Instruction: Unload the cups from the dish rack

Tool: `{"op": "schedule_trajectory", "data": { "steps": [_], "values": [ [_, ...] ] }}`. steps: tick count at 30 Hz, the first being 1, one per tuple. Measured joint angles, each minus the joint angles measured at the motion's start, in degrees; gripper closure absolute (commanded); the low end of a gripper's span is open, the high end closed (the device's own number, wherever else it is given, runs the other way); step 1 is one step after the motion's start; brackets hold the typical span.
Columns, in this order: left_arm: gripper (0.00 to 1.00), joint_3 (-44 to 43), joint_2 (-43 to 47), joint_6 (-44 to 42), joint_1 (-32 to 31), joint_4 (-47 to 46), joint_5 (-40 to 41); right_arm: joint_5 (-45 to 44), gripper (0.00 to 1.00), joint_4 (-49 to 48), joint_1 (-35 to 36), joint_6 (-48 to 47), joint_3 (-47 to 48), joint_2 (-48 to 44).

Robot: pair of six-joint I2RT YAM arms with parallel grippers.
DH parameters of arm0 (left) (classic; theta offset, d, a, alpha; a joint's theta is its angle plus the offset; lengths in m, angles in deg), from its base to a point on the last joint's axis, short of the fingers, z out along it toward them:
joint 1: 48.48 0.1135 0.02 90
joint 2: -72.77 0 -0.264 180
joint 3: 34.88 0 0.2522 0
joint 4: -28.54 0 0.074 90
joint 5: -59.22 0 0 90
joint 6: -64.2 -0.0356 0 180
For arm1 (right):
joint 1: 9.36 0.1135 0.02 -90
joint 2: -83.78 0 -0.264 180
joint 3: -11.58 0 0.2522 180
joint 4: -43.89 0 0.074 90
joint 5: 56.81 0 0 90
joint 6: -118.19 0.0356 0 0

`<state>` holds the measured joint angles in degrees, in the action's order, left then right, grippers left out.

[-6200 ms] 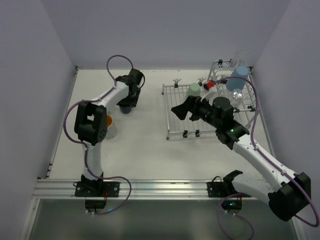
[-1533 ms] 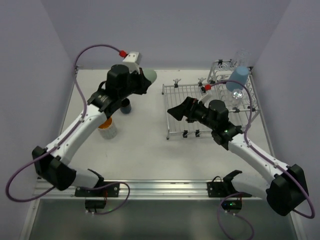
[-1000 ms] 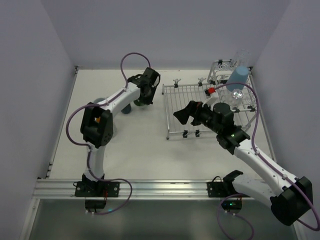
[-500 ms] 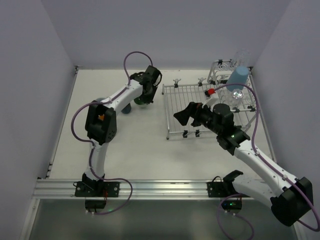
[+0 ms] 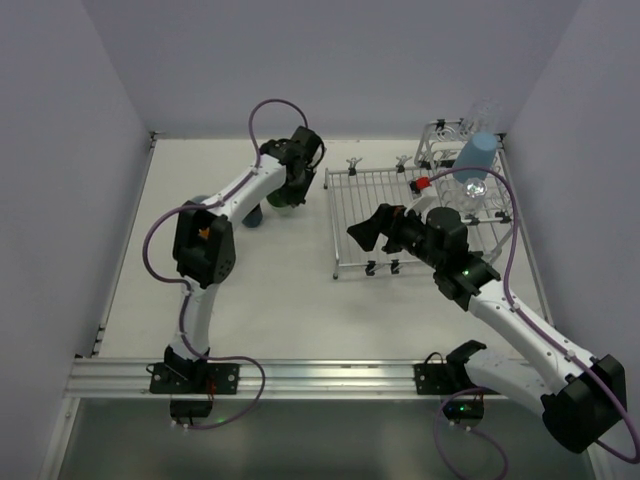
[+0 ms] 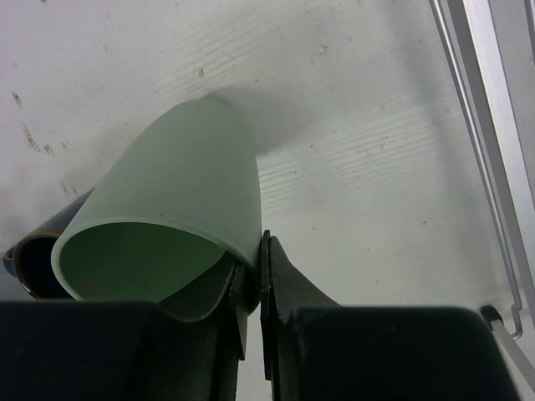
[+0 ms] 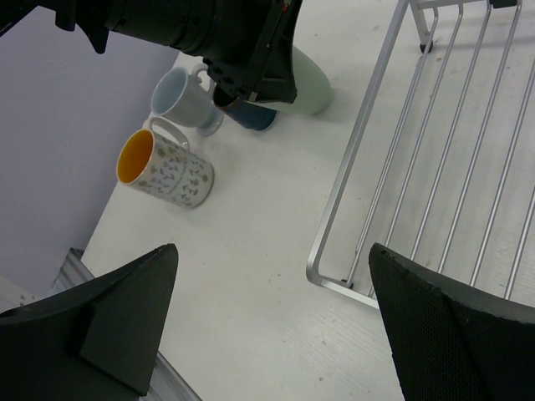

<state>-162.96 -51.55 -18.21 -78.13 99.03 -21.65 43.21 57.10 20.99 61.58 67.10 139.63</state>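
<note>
**Top view.** The left gripper (image 5: 288,190) is a little left of the middle of the table (image 5: 290,290), just left of the dish rack (image 5: 360,200). Under it is the pale green tumbler (image 5: 283,201), with the dark blue mug (image 5: 252,215) just beside. The light blue tumbler (image 5: 477,156) sits on the raised far-right section of the rack. Risk: the tumbler could knock the mug on set-down, since the two are so close. The right gripper (image 5: 368,226) hovers over the flat grid, empty.

**Left wrist.**
- Risk: the tumbler is tilted, so a release now would likely tip or roll it toward the mug (image 6: 33,259).
- The jaws are nearly closed, pinching only the tumbler's rim wall (image 6: 175,192), with one finger (image 6: 288,284) outside and one inside.
- Whether the base touches the table cannot be told.

**Right wrist.** The jaws are spread wide, holding nothing, above the rack's near-left corner (image 7: 334,276). The whitish cup with orange inside (image 7: 165,174) and a pale handled mug (image 7: 185,98) stand on the table, left of the tumbler (image 7: 308,83). Risk: the landing zone is crowded.
</note>
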Motion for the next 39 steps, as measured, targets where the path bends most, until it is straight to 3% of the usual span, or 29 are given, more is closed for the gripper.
{"op": "schedule_trajectory", "data": {
  "steps": [8, 16, 19, 22, 25, 33, 39],
  "values": [
    [0.83, -0.2, -1.2, -1.2, -0.2, 1.3, -1.7, 0.0, 0.01, 0.0, 0.0, 0.0, 0.0, 0.0],
    [0.57, -0.2, -1.4, -1.4, -0.4, 1.2, -1.7, 0.0, 0.01, -0.3, 0.0, 0.0, -0.4, -0.2],
    [0.52, -0.3, -1.4, -1.4, -0.4, 1.2, -1.5, 0.0, 0.01, -0.3, 0.0, 0.0, -0.6, -0.5],
    [0.41, -0.3, -1.4, -1.3, -0.4, 1.1, -1.3, 0.0, 0.01, -0.3, 0.0, 0.0, -0.7, -0.8],
    [0.0, -0.3, -1.3, -1.6, -0.4, 0.4, -1.0, 0.0, 0.01, -0.3, 0.0, 0.0, -0.7, -1.1],
    [0.0, 1.8, 4.9, -0.5, -0.4, -3.4, 1.1, -0.1, 0.01, -0.2, 0.0, 0.0, -0.7, -2.0],
    [0.0, 9.8, 18.6, 1.4, -0.4, -10.6, 3.3, -0.5, 0.01, 3.0, 0.0, -0.9, 1.7, -2.1]
  ]
}}
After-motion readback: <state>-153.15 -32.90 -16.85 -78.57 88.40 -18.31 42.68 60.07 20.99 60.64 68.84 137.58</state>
